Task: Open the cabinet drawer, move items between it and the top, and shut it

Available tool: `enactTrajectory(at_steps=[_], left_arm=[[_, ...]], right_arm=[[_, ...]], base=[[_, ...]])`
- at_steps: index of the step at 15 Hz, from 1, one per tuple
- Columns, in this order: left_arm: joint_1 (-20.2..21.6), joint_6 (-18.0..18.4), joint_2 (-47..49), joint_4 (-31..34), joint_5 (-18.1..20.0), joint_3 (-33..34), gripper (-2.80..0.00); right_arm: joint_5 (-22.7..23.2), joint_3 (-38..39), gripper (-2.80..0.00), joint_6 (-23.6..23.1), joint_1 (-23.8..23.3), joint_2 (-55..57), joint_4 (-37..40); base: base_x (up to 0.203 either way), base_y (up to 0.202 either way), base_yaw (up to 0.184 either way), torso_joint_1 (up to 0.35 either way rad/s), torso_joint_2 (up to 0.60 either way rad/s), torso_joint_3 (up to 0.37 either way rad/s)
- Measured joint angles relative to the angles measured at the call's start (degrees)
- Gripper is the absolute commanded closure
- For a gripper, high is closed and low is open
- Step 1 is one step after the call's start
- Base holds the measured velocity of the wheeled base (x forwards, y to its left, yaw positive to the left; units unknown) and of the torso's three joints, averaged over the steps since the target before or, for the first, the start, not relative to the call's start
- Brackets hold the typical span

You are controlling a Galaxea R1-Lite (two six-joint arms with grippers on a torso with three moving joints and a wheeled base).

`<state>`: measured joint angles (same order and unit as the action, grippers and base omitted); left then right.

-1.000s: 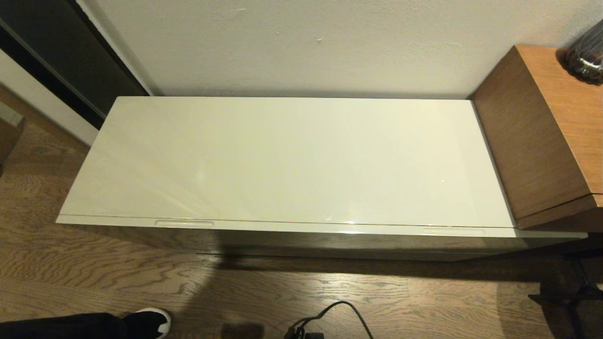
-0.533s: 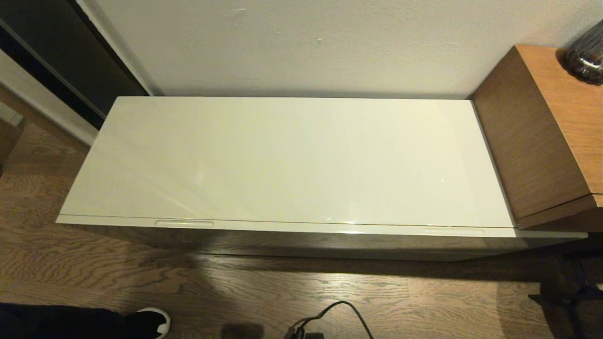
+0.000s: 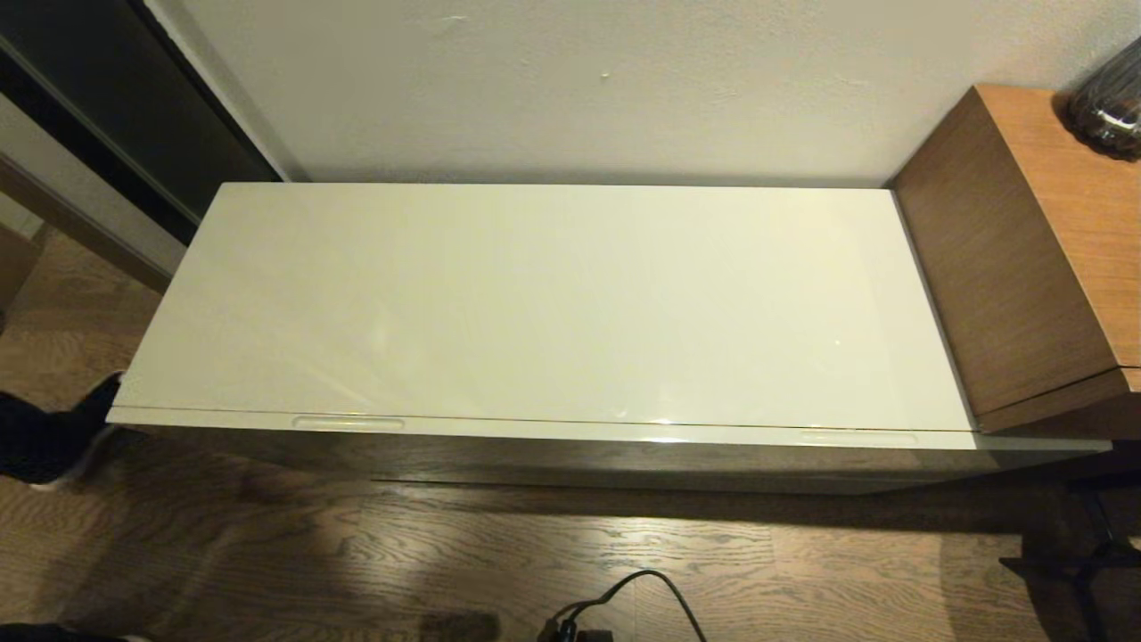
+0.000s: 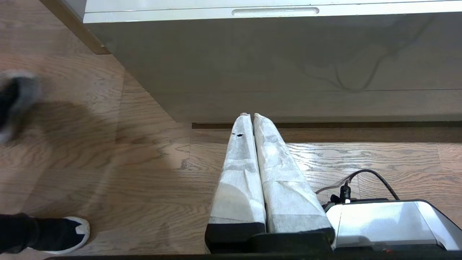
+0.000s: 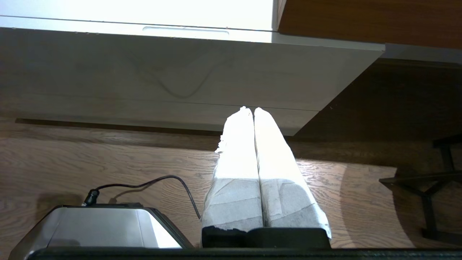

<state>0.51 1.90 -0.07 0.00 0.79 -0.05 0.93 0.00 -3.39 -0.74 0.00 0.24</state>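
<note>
The cabinet's glossy cream top (image 3: 553, 303) lies bare, and the items are out of view. The cabinet drawer (image 3: 570, 431) is shut flush under the top, with one handle slot (image 3: 348, 423) at the left and another handle slot (image 3: 857, 437) at the right. My left gripper (image 4: 250, 115) hangs low over the floor before the cabinet front, well below its slot (image 4: 275, 11), shut and holding nothing. My right gripper (image 5: 251, 109) hangs likewise below the right slot (image 5: 185, 31), shut and holding nothing. Neither arm shows in the head view.
A taller brown wooden unit (image 3: 1025, 250) with a dark vase (image 3: 1105, 111) adjoins the cabinet's right end. A person's dark shoe (image 3: 53, 437) is on the floor by the left end. A black cable (image 3: 642, 593) and a black stand (image 3: 1087, 544) sit on the wooden floor.
The person's shoe has left the floor in front and now sits by the cabinet's left end. Cabinet and grippers have not moved.
</note>
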Motion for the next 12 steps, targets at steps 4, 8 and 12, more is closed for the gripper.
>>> enactTrajectory(at_steps=[4, 8, 12], left_arm=[[0.0, 0.0, 0.0, 0.0, -0.04, 0.0, 0.0], [0.0, 0.02, 0.0, 0.0, -0.02, 0.0, 0.0], [0.0, 0.02, 0.0, 0.0, 0.0, 0.02, 0.0]], right_arm=[[-0.01, 0.0, 0.0, 0.01, 0.01, 0.0, 0.01], [0.0, 0.0, 0.0, -0.02, 0.0, 0.0, 0.0], [0.0, 0.0, 0.0, -0.02, 0.0, 0.0, 0.0]], base=[[0.0, 0.0, 0.0, 0.0, 0.0, 0.0], [0.0, 0.0, 0.0, 0.0, 0.0, 0.0], [0.0, 0.0, 0.0, 0.0, 0.0, 0.0]])
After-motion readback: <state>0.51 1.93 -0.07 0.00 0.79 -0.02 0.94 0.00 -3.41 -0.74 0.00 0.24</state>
